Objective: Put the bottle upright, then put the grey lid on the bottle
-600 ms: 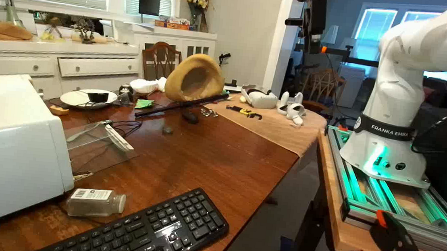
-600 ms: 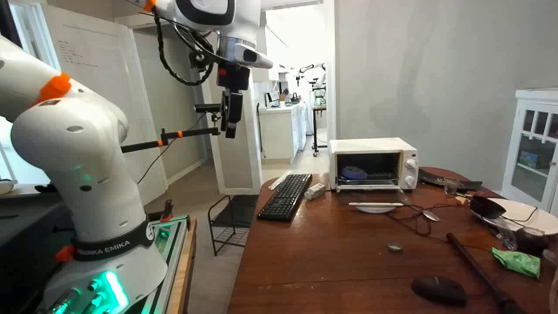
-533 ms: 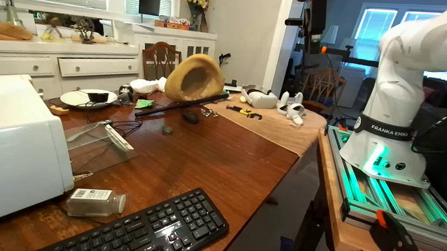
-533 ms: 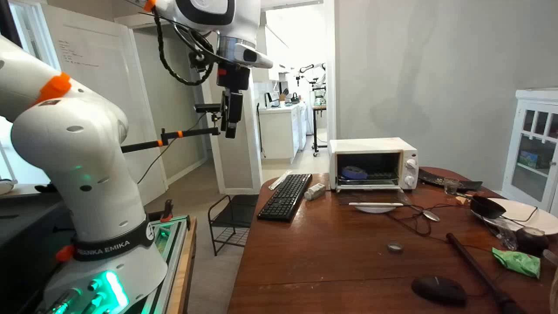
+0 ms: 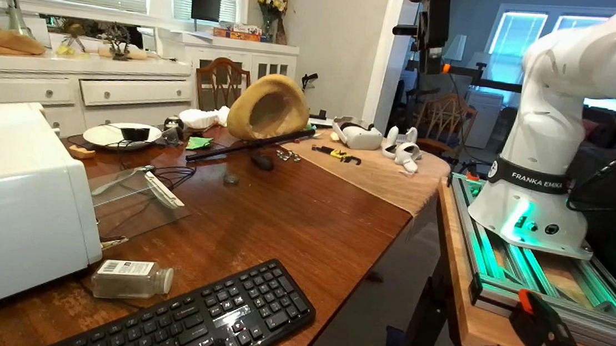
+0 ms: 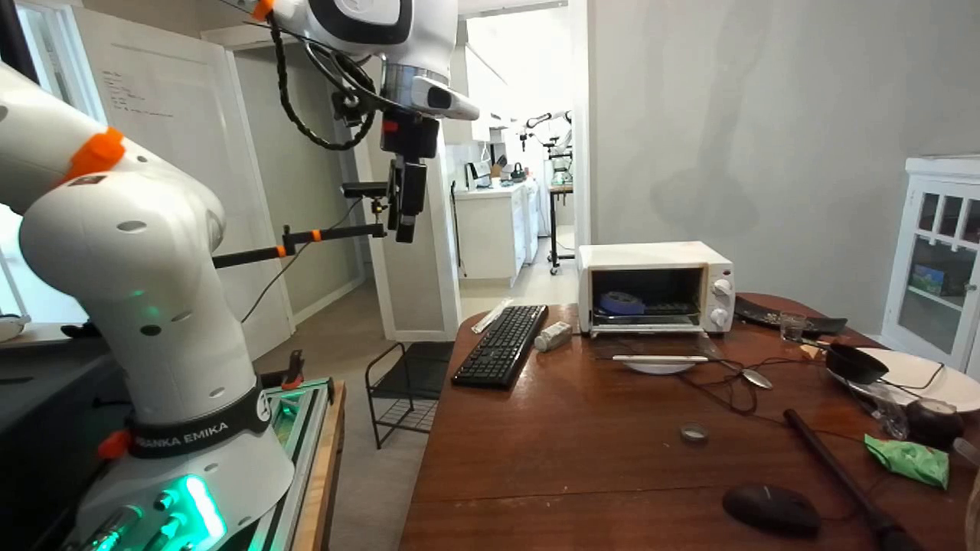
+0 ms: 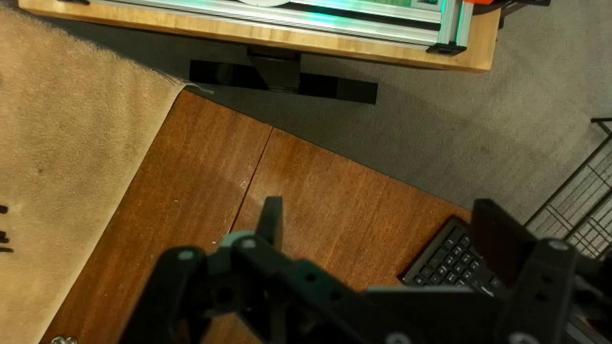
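In the wrist view, the gripper (image 7: 379,209) is low in the frame and its two fingers stand wide apart. In an exterior view, the bottle (image 5: 125,281) lies on its side at lower left, between the white oven (image 5: 16,197) and the keyboard (image 5: 200,319). In an exterior view, the grey lid (image 6: 694,433) rests on the table (image 6: 589,451), towards the lower right.
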